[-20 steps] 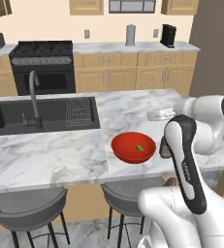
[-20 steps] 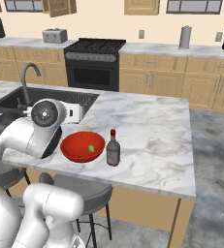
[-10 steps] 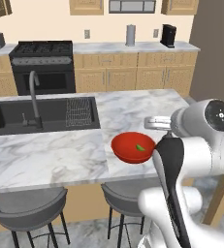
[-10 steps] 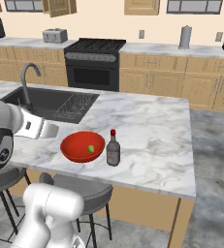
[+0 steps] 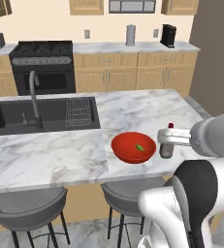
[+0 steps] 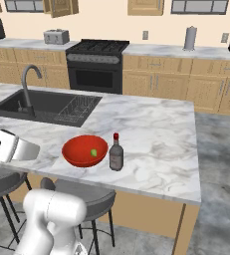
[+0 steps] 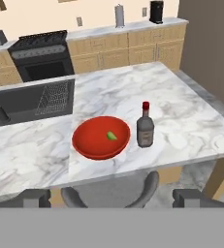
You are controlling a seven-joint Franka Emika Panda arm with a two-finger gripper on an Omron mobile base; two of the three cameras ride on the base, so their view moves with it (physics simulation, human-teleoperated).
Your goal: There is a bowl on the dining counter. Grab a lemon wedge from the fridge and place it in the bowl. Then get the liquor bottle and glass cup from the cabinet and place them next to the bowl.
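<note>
— Where's the lemon wedge [image 7: 112, 136]?
— In the red bowl [image 7: 95, 145] on the counter [image 7: 191, 126]; the liquor bottle [image 7: 145, 126] stands upright just beside it
— Your hand [image 7: 111, 198]?
— Open wide, empty, off the counter's near edge, above a stool [image 7: 118, 190]

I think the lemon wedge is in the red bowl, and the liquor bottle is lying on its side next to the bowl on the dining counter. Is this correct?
Not quite. The liquor bottle is not lying on its side: it stands upright, red cap on top, as the hand view shows. The rest holds: the lemon wedge is in the red bowl, and the bottle is next to the bowl on the dining counter.
</note>
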